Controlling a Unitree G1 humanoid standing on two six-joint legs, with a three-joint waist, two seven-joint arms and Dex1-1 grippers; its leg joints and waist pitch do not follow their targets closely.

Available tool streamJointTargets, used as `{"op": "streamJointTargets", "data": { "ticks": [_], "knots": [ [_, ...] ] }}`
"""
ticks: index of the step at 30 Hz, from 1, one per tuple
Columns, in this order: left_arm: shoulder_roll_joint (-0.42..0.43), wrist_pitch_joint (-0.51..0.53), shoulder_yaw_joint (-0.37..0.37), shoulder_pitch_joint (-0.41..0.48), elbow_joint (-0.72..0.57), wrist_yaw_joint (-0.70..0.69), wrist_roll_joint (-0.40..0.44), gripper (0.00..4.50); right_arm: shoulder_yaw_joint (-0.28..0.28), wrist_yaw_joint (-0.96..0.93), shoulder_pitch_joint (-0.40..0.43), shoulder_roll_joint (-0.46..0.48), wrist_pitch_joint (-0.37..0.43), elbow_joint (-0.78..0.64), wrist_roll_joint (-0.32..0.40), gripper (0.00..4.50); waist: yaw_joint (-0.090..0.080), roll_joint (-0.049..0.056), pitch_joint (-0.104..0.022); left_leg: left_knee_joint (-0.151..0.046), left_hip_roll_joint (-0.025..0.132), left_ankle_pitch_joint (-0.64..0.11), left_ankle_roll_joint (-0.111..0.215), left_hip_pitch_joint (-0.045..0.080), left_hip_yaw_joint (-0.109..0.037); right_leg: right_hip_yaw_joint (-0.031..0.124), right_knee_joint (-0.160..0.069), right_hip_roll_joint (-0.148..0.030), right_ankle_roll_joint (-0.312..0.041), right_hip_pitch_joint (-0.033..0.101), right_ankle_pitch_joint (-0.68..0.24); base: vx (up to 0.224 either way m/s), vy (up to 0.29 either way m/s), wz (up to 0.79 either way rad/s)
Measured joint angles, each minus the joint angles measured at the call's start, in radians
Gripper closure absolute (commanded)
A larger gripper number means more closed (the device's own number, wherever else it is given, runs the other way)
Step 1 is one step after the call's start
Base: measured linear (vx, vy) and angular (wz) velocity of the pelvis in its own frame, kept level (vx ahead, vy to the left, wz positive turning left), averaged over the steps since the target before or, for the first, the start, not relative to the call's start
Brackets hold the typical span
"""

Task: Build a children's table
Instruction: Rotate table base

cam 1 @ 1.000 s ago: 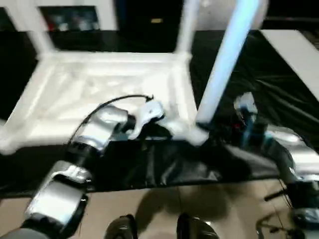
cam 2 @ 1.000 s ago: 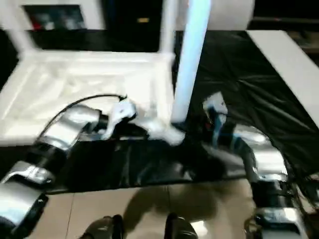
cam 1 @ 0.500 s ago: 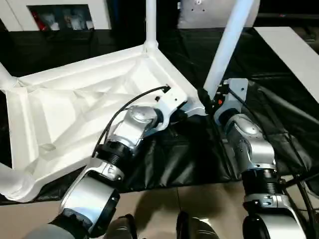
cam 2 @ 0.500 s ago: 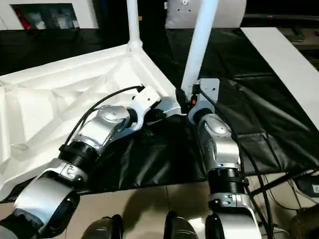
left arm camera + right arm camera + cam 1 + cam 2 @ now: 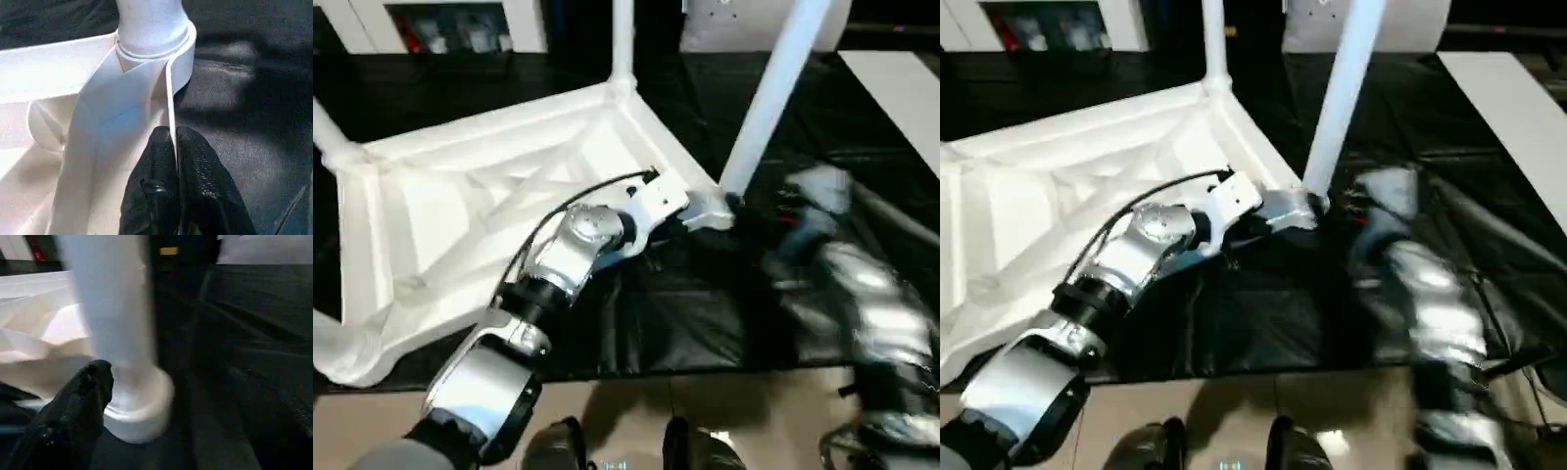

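Black cover (image 5: 705,323), beige floor (image 5: 636,406)

Left hand (image 5: 176,147) pinches thin rim of children's table (image 5: 93,127) below corner socket (image 5: 154,46).

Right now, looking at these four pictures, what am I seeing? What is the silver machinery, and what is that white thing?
The silver parts are the forearms of a humanoid robot. Two pictures come from cameras on its head, looking down; the other two from cameras on its wrists. The white plastic children's table lies upside down on a black-covered work surface, its ribbed underside up and tube legs rising from the corner sockets. The left gripper, two black fingers, pinches the table's thin rim beside the near corner socket. The right gripper is moving next to that corner's leg; it is opening and holds nothing.
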Motion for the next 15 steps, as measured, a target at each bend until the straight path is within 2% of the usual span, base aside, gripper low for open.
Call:
{"op": "streamJointTargets", "data": {
  "ticks": [3,5,9,11,15],
  "knots": [
    [0.006,-0.017,0.004,0.006,0.002,-0.017,-0.010,4.50,-0.021,0.045,0.065,-0.050,0.011,-0.047,0.029,0.03,0.000,0.000,0.000,-0.001,0.001,0.000,0.000,0.000,0.000,-0.001,0.000,0.000,0.006,0.000,-0.004,0.000,0.000,0.00],
    [0.008,-0.009,0.013,0.008,-0.001,-0.032,-0.029,4.07,-0.028,0.078,0.108,-0.071,0.028,-0.084,0.048,0.00,-0.002,0.002,0.000,-0.002,0.001,0.000,0.000,0.000,0.000,-0.001,0.000,0.000,0.007,-0.001,-0.004,0.000,0.000,0.00],
    [0.005,0.003,0.053,0.027,-0.039,-0.070,-0.101,3.84,-0.016,0.150,0.187,-0.077,0.082,-0.192,0.113,0.00,0.002,0.002,0.001,-0.001,0.001,0.000,0.000,-0.004,0.000,-0.002,0.000,0.000,0.005,-0.004,-0.004,0.000,0.000,0.00],
    [0.009,0.015,0.065,0.028,-0.076,-0.088,-0.117,3.59,0.005,0.166,0.197,-0.072,0.102,-0.240,0.134,0.00,0.002,0.002,0.001,0.000,0.001,0.000,0.000,-0.006,0.000,-0.002,0.000,0.000,0.002,-0.004,-0.002,0.000,0.000,0.00],
    [0.040,0.074,0.070,0.036,-0.180,-0.109,-0.136,3.48,0.048,0.158,0.188,-0.041,0.127,-0.314,0.161,0.00,0.004,0.003,0.002,0.001,0.001,-0.001,-0.001,-0.005,0.000,-0.002,-0.001,0.000,0.003,-0.003,-0.002,0.000,0.000,0.00]
  ]
}}
